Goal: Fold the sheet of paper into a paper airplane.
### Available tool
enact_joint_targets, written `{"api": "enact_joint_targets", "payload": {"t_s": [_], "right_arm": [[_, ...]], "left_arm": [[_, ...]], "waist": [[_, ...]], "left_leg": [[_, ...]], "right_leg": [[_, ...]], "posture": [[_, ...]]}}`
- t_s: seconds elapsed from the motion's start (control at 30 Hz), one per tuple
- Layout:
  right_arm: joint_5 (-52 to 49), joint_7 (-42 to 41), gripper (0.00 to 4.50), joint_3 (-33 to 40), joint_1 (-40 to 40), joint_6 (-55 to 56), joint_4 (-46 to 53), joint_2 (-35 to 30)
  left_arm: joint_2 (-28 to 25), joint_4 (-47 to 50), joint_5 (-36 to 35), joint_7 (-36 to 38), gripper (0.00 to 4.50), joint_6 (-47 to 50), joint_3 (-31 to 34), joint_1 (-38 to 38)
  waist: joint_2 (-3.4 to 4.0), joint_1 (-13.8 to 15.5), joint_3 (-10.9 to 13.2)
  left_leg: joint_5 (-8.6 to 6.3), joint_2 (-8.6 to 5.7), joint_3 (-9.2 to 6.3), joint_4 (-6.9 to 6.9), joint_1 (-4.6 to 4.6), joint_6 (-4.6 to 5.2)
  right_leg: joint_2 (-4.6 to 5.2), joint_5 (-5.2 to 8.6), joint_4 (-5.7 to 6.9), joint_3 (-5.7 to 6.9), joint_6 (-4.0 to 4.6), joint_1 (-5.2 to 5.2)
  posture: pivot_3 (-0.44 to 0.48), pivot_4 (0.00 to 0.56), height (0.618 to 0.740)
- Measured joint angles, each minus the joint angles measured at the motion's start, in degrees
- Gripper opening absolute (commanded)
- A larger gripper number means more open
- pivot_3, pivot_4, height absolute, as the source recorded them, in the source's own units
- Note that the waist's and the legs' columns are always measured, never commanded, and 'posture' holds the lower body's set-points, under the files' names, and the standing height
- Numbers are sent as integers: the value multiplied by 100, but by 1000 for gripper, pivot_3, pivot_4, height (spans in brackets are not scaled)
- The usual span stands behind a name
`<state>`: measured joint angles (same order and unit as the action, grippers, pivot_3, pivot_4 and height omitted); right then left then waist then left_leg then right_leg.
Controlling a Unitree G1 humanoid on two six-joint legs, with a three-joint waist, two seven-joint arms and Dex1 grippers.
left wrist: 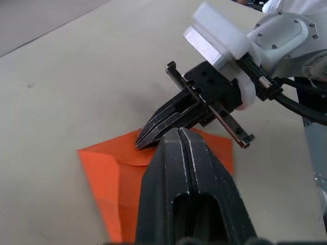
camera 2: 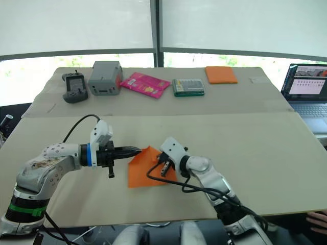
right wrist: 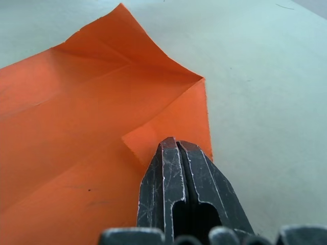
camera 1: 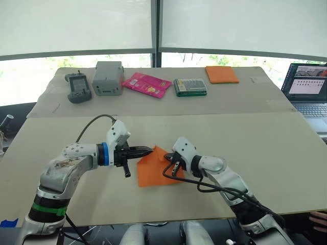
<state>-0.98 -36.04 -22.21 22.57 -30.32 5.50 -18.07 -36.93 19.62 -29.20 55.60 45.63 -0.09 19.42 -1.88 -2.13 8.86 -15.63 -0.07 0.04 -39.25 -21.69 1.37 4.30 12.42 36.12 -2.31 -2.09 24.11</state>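
Observation:
The sheet of paper (camera 1: 153, 172) lies on the table near its front edge, bright orange, creased, with a pointed far corner and a folded flap (right wrist: 168, 117). My left gripper (camera 1: 151, 149) is shut, its tip over that far corner. From the other side, my right gripper (camera 1: 169, 166) is also shut, and its tip (right wrist: 172, 144) presses down on the flap. In the left wrist view the two tips nearly meet over the paper (left wrist: 112, 173). Nothing shows between either pair of fingers.
Along the far table edge sit a handheld controller (camera 1: 78, 87), a grey box (camera 1: 108, 78), a pink packet (camera 1: 147, 84), a green box (camera 1: 190, 87) and a thicker orange pad (camera 1: 222, 74). A laptop (camera 1: 309, 92) stands at the right. A person's hand (camera 1: 319, 220) is at the front right.

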Motion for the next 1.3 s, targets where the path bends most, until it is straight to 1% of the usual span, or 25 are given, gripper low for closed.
{"api": "enact_joint_targets", "payload": {"t_s": [0.03,0.1,0.17,0.27,0.33,0.47,0.67,0.73,0.87,1.1,1.13,1.3], "right_arm": [[4,-5,1,0,3,1,-5,10],[11,-16,0,1,11,6,-16,13],[14,-23,0,-1,30,13,-27,28],[14,-38,0,-1,35,15,-28,34],[13,-55,0,-3,32,15,-24,36],[27,-63,0,2,25,14,-31,36],[37,-66,0,-4,51,14,-70,69],[36,-84,0,-5,77,14,-96,79],[36,-98,0,-4,87,14,-104,80],[36,-88,0,14,86,14,-102,80],[36,-86,0,15,84,14,-100,80],[36,-78,0,38,69,-2,-81,65]], "left_arm": [[25,-17,22,-117,255,3,-41,-11],[313,-114,70,-516,827,27,20,-4],[545,-230,69,-858,1520,29,133,-4],[572,-225,190,-1125,2542,-348,310,-71],[557,-116,469,-1348,3225,-780,369,-399],[648,77,1021,-1786,4482,-1328,166,-1081],[809,184,1704,-2289,4482,-1793,-298,-1499],[867,153,2033,-2471,3920,-2094,-488,-1515],[762,-58,2918,-2839,2576,-2892,-808,-1533],[691,-286,3617,-2800,226,-3424,-1342,-1600],[644,-334,3713,-2767,34,-3510,-1436,-1586],[585,-486,3884,-2566,34,-3667,-1580,-1447]], "waist": [[0,1,0],[0,5,0],[-2,-1,0],[-1,-12,0],[0,-18,-1],[-1,0,0],[-1,6,0],[-1,6,0],[0,4,0],[0,4,0],[0,4,0],[0,7,-1]], "left_leg": [[0,0,0,0,0,0],[0,0,0,0,1,0],[0,0,0,0,-2,0],[0,0,1,12,2,0],[0,-3,8,28,14,-1],[0,-2,9,28,13,-2],[1,-1,10,28,16,-3],[1,-1,10,29,16,-3],[1,0,10,31,17,-3],[1,0,12,31,17,-3],[1,0,12,31,17,-3],[1,0,13,30,18,-2]], "right_leg": [[0,0,0,0,0,1],[0,0,0,0,0,-1],[-1,-1,1,0,1,4],[0,-1,-1,-2,1,6],[7,-1,-5,-8,2,3],[11,-2,-9,-8,3,3],[9,-3,-8,-7,5,2],[8,-3,-9,-7,5,2],[7,-3,-8,-7,6,3],[9,-3,-10,-6,6,3],[9,-3,-10,-6,6,3],[10,-3,-10,-6,5,0]], "posture": [[0,150,740],[0,150,740],[0,150,740],[0,150,740],[0,150,740],[0,150,740],[0,150,740],[0,150,740],[0,150,740],[0,150,740],[0,150,740],[0,150,740]]}}
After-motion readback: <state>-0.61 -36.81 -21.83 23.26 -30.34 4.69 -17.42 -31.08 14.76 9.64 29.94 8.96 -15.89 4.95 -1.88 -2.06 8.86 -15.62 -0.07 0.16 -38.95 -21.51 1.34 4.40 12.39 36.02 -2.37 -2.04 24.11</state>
